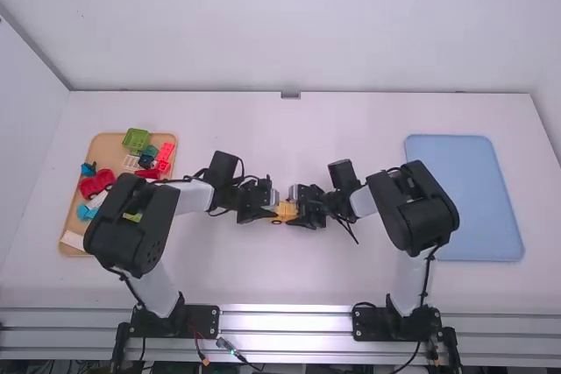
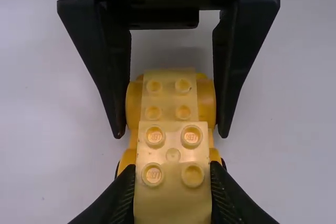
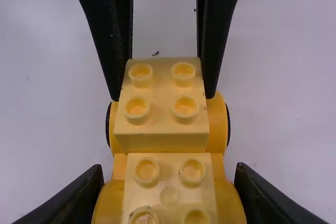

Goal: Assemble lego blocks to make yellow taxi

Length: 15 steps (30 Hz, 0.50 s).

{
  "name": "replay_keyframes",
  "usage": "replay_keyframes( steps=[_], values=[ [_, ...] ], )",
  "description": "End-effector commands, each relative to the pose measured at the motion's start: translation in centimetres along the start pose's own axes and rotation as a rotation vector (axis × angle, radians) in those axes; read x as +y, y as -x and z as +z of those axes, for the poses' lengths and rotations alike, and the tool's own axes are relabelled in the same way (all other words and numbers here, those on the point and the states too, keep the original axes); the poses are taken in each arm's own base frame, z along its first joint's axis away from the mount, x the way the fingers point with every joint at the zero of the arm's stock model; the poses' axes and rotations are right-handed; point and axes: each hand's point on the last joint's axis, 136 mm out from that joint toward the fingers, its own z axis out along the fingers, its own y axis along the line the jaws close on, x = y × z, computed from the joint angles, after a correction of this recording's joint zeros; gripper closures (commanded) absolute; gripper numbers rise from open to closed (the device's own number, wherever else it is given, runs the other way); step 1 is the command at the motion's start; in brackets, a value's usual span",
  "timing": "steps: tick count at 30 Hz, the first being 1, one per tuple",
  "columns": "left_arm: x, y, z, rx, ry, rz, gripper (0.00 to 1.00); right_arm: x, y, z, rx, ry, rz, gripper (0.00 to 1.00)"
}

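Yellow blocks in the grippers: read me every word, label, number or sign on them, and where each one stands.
Studs of the raised yellow block, left wrist view: small marks, too small to read reliably.
Otherwise, no readable text on the blocks.

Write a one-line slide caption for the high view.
Left gripper and right gripper hold a yellow toy car between a tray of bricks and a blue tray.

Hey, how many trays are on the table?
2. The tan tray, holding colorful blocks, is on the left; the blue tray is on the right.
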Motion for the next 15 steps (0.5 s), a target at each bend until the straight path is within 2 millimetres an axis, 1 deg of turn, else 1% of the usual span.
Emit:
replay_keyframes(
  steps=[1,10,12,13,14,15],
  values=[
    [-0.31,-0.70,0.69,0.023,-0.016,-0.006,0.69,0.22,-0.29,0.30,0.004,0.012,0.001,0.47],
    [-0.27,-0.65,0.69,0.021,-0.015,-0.003,0.66,0.23,-0.30,0.30,0.005,0.012,0.002,0.47],
    [-0.18,-0.72,0.58,0.020,-0.012,-0.007,0.60,0.22,-0.30,0.30,0.005,0.012,0.001,0.47],
    [-0.18,-0.72,0.58,0.020,-0.012,-0.007,0.55,0.22,-0.31,0.30,0.005,0.012,0.001,0.46],
    [-0.22,-0.67,0.62,0.019,-0.014,-0.006,0.47,0.23,-0.30,0.31,0.005,0.012,0.001,0.46],
    [-0.40,-0.47,0.72,0.012,-0.021,-0.003,0.37,0.22,-0.31,0.30,0.005,0.012,0.002,0.46]
  ],
)
